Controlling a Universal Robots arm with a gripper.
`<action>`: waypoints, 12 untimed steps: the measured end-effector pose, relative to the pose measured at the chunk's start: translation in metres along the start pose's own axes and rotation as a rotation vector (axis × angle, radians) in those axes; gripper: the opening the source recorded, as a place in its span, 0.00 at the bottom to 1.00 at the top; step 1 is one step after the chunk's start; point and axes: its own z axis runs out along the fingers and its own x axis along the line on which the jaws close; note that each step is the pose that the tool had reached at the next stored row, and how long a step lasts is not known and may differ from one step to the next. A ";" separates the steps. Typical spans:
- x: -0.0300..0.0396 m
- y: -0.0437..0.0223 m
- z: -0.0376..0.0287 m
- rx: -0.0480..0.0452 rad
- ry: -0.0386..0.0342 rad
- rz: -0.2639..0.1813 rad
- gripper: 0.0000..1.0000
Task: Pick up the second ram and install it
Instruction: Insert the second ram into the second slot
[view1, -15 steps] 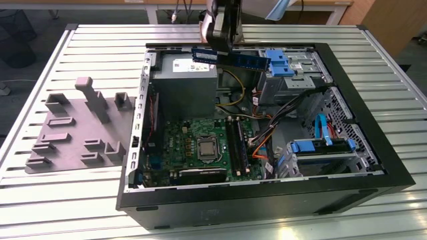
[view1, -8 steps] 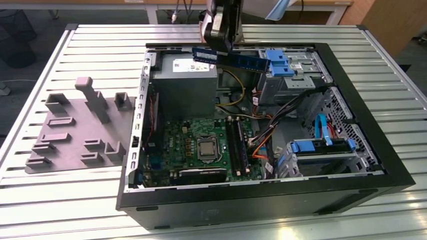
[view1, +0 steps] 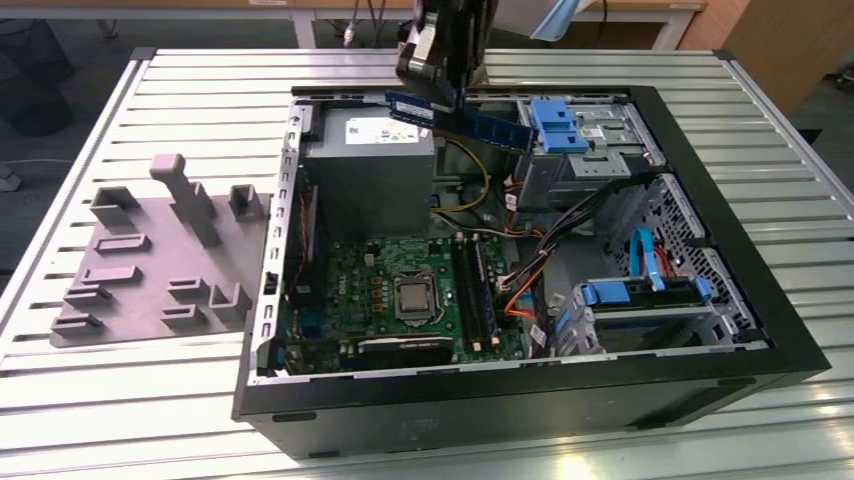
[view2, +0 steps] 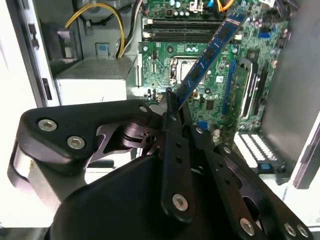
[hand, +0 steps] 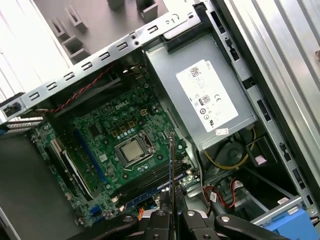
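Observation:
My gripper (view1: 447, 103) is shut on the second ram (view1: 463, 119), a slim blue stick with dark chips. It hangs tilted over the back of the open computer case (view1: 747, 340), above the grey power supply (view1: 367, 165). In the second wrist view the ram (view2: 207, 55) sticks out from the gripper (view2: 173, 106) toward the green motherboard (view2: 165, 65). The first wrist view shows the ram (hand: 171, 165) edge-on above the long black memory slots (hand: 150, 181), clear of them. The gripper (hand: 172, 212) holds it part-way along. The slots (view1: 475, 290) lie beside the processor socket (view1: 414, 297).
A grey plate of plastic holder blocks (view1: 147, 260) lies on the slatted table at the exterior view's left. Blue drive brackets (view1: 561, 125) and a second blue bay (view1: 641, 295) sit in the case's right half. Orange and black cables (view1: 527, 285) run near the slots.

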 end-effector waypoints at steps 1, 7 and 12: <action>0.0000 0.0000 0.0001 0.0004 0.0008 0.018 0.14; 0.0000 0.0000 0.0011 0.0033 0.0052 0.127 0.14; 0.0000 0.0001 0.0019 0.0057 0.0090 0.217 0.14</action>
